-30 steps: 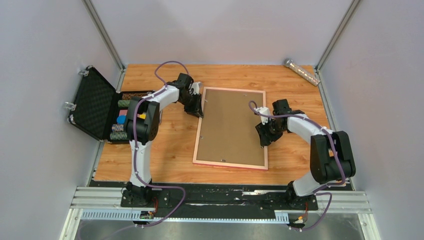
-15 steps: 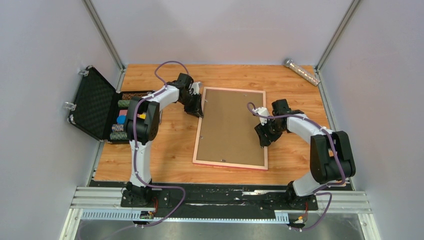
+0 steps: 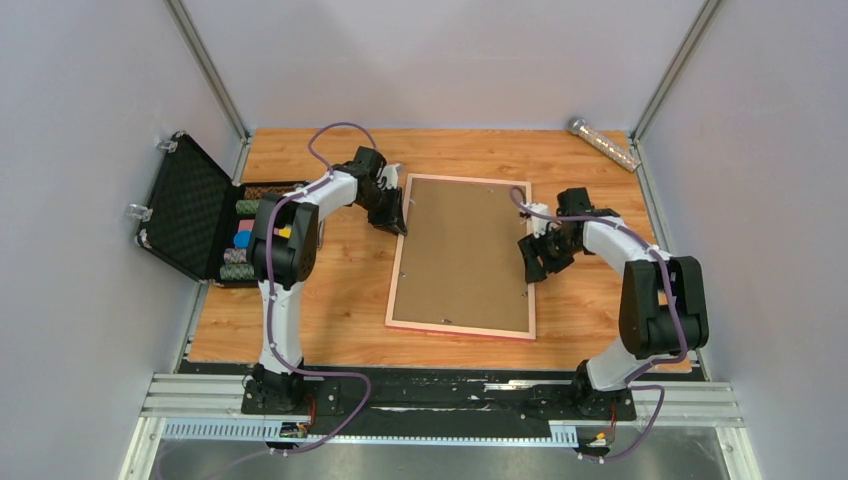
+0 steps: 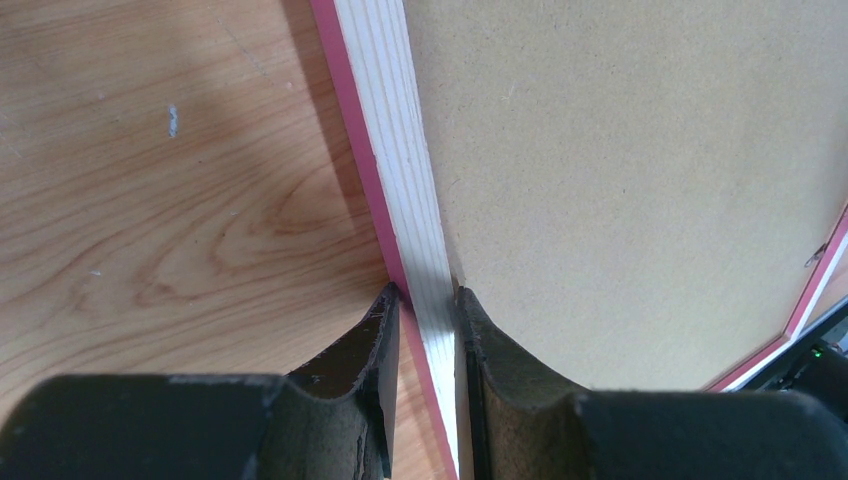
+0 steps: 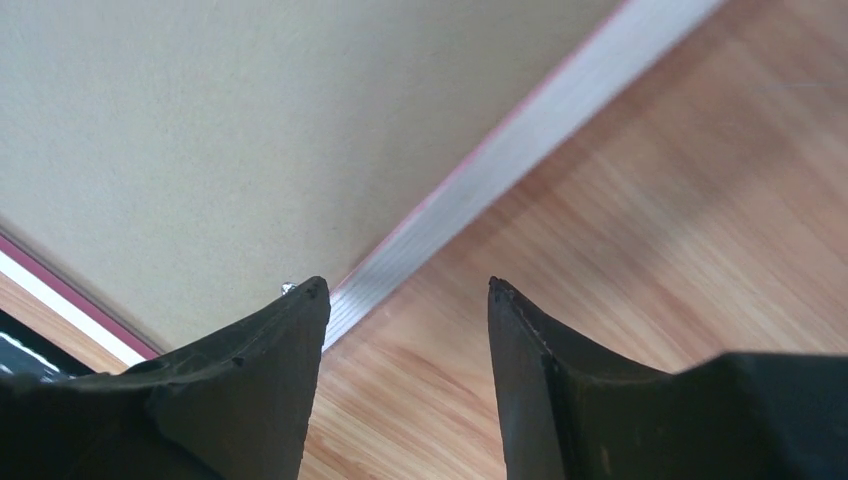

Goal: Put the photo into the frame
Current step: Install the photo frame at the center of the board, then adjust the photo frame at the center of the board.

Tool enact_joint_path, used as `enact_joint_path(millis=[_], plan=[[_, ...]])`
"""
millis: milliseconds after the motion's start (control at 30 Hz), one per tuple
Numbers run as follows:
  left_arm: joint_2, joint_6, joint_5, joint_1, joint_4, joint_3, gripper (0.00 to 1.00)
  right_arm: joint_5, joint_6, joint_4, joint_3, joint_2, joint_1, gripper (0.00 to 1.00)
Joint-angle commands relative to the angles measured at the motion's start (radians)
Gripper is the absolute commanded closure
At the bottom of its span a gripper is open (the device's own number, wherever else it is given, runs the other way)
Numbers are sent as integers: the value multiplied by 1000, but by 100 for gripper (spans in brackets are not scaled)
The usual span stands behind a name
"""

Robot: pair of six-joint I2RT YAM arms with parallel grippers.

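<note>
The pink frame (image 3: 397, 272) lies back-up on the wooden table, with the plain brown backing board (image 3: 462, 250) filling it. The photo is hidden. My left gripper (image 3: 398, 215) is shut on the frame's left rail near its far corner; in the left wrist view the fingers (image 4: 428, 295) pinch the pale rail (image 4: 390, 130) beside the board (image 4: 620, 170). My right gripper (image 3: 537, 262) is open and empty at the frame's right rail. In the right wrist view its jaws (image 5: 405, 285) stand wide, one finger over the rail (image 5: 560, 110), the other over bare table.
An open black case (image 3: 190, 205) with coloured pieces stands at the left table edge. A shiny metal tube (image 3: 604, 143) lies at the far right corner. Grey walls close in the table on three sides.
My right gripper has drawn a little further back, still at the frame's right rail. The left gripper and the frame have not moved.
</note>
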Motion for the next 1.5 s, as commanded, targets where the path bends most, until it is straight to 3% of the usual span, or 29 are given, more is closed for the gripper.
enact_joint_path(millis=[0, 400, 633, 967, 1133, 1267, 1400, 1467], plan=[[-30, 27, -63, 26, 28, -27, 100, -59, 140, -1, 104, -9, -49, 41], [-27, 18, -57, 27, 33, -30, 100, -34, 371, 58, 218, 89, -61, 42], [-32, 21, -57, 27, 27, -27, 100, 47, 421, 89, 254, 159, -61, 47], [-34, 24, -56, 27, 25, -27, 100, 43, 437, 117, 263, 238, -60, 53], [-38, 27, -57, 27, 23, -27, 100, 29, 443, 127, 267, 269, -61, 64], [-44, 34, -61, 28, 20, -31, 97, 24, 437, 130, 270, 284, -61, 79], [-55, 50, -64, 27, 14, -36, 85, 36, 399, 130, 281, 303, -61, 92], [-60, 58, -66, 27, 11, -37, 72, 48, 373, 130, 290, 316, -61, 99]])
